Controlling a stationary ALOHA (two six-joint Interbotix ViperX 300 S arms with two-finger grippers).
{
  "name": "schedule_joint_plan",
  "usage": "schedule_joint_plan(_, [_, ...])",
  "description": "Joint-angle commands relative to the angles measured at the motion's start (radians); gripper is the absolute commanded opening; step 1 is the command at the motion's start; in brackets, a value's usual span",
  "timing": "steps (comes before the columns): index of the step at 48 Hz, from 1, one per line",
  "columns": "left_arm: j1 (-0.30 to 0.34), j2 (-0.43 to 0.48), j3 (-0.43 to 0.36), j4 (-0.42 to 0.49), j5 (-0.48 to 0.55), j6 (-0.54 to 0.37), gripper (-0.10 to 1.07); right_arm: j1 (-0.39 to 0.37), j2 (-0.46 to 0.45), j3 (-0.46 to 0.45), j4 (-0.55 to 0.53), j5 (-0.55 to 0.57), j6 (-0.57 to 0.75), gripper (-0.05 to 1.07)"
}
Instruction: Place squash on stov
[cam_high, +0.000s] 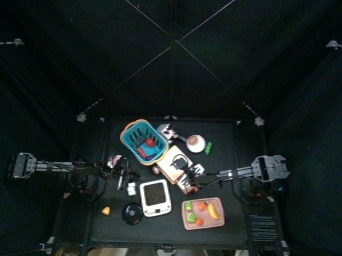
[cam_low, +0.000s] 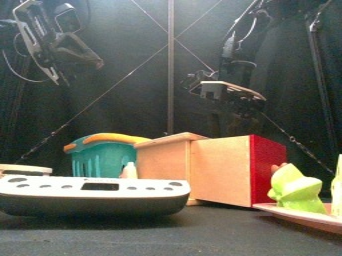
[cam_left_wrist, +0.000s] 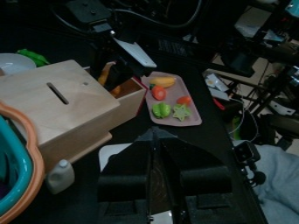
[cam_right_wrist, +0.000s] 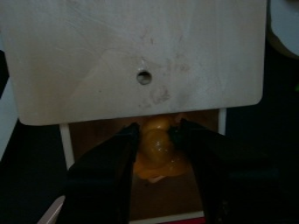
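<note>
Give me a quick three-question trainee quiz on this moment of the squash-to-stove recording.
1. True or false: the squash already lies on the stove.
2. Where is the squash? A) on the pink tray; B) inside the wooden box, between the right gripper's fingers; C) in the teal basket.
3. Fill in: seen from above, the pink tray lies on the ___ arm's side of the stove.

Key: 1 false; 2 B; 3 right.
</note>
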Motion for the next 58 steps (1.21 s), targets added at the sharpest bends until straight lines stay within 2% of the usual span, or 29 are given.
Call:
schedule_joint_plan(1, [-0.003,-0.002,-0.034,0.000,-0.003,0.003,0.51,0.000,-0.048,-0.025,-0.006,0.005,0.002,0.65])
schedule_joint_plan(22, [-0.005,-0.002,-0.041,0.000,-0.003,0.003,0.51,0.044,-0.141,-0.044,-0.048,0.086,0.000,0.65])
schedule_joint_plan(31, [-0.006,-0.002,-0.041,0.002,-0.003,0.003,0.51,0.080,-0.170,-0.069,-0.080,0.067,0.003,0.65])
schedule_joint_plan(40, [-0.006,-0.002,-0.037,0.009,-0.003,0.003,0.51,0.115,-0.130,-0.107,-0.098,-0.060,0.002,0.65])
schedule_joint_plan(52, [-0.017,-0.034,0.011,0.055,-0.003,0.003,0.51,0.110,-0.031,-0.118,-0.104,-0.371,0.003,0.65])
schedule_joint_plan(58, [-0.021,-0.069,0.034,0.078,-0.003,0.003,0.51,0.103,0.015,-0.133,-0.100,-0.492,0.005,0.65])
